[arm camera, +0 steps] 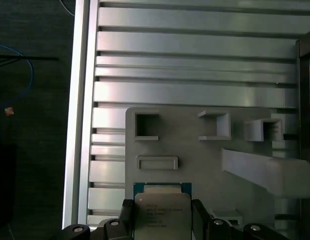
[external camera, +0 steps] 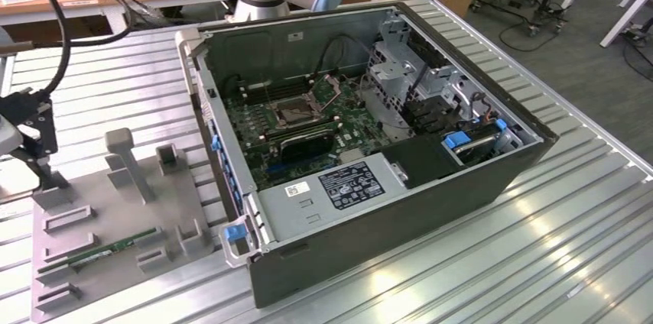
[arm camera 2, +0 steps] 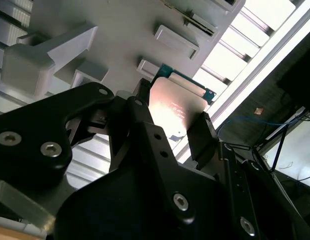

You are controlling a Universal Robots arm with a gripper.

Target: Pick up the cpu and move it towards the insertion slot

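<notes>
- Jaws closed on the cpu (arm camera: 162, 214), gripping two opposite edges.
- Chip is over the grey tray (arm camera: 194, 145), at the tabletop (external camera: 582, 209) edge on the exterior view's left. Can't tell if it's clear of the tray.
- Slot (external camera: 290, 108) is inside the open pc case (external camera: 408, 209), well apart from me.
- Risks, imo:
  - Thin edge grip, so the chip could tilt or slip in transit.
  - Tray posts (external camera: 121, 157) and the case wall are nearby, so it could get clipped.
  - A drop near the tabletop edge means the chip goes over.
</notes>
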